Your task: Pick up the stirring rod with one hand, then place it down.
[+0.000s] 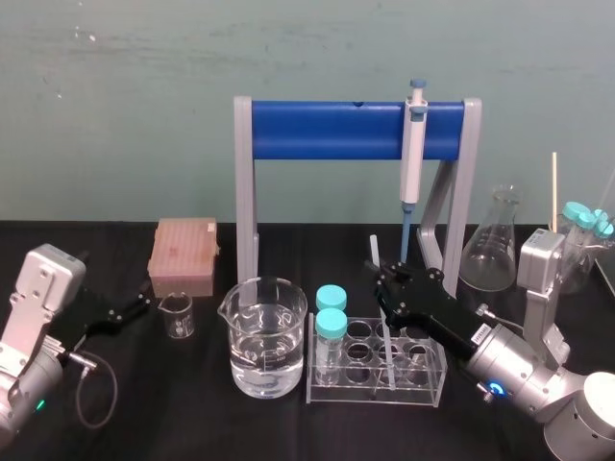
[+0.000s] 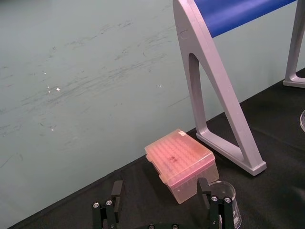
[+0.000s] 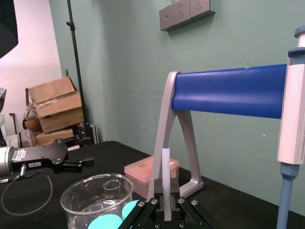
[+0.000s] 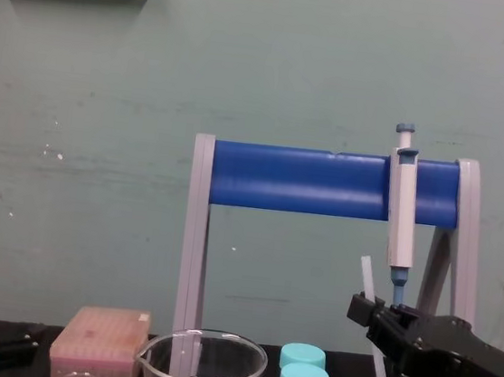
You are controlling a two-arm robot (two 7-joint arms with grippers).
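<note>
Big blue-barred stand (image 1: 327,130) sits mid-worktop toward the back edge, with a pipette (image 1: 413,154) hanging off it. Closer to the front edge there's a water beaker (image 1: 264,322), and just right of it a clear tube rack (image 1: 423,386). The right gripper (image 1: 378,274) hovers over that rack, fingers pinching the stirring rod (image 1: 374,246), which leans a bit, lower end down among the wells. The left gripper (image 1: 142,303) is parked near the left edge, fingers spread.
</note>
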